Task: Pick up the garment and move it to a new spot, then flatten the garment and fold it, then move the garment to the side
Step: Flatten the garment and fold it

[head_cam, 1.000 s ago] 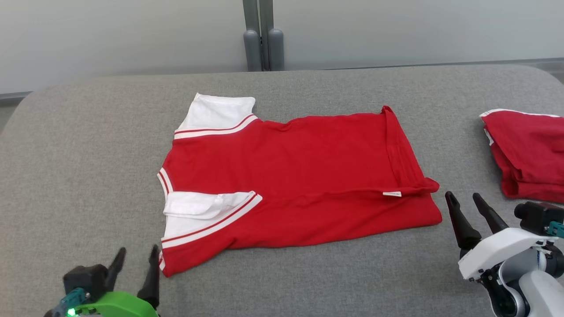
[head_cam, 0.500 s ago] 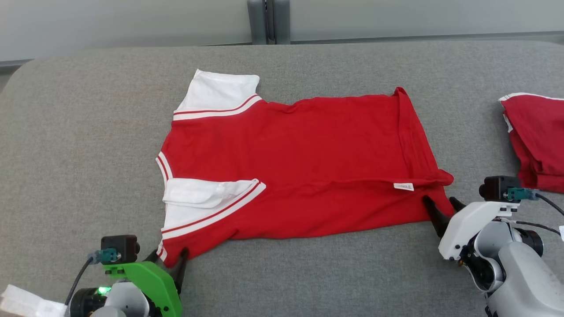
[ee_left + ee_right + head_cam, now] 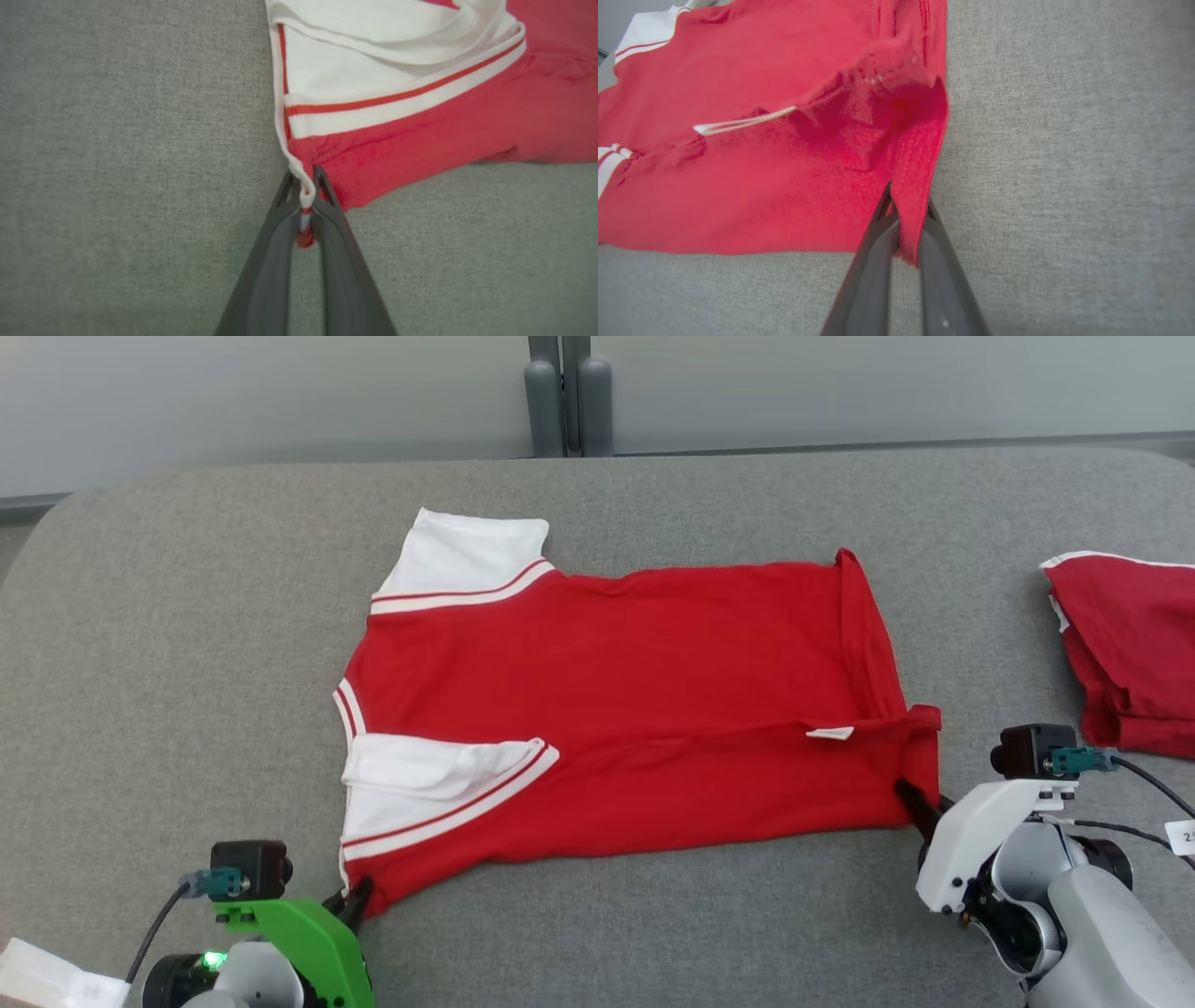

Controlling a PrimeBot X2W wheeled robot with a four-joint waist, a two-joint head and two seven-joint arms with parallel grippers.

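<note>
Gray table by a pale wall holds a red shirt; left gripper at seven o'clock, right gripper at four, both pinch it.

Just two red cloth items here: one white-sleeved red shirt, one folded red garment off past its hem.

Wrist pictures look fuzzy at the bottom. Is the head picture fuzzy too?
Left wrist view: the left gripper blurs toward the bottom edge, and the red shirt looks soft. Right wrist view: the right gripper is smeared too, most at the bottom. Head view: sharp, evenly lit, no glare.
</note>
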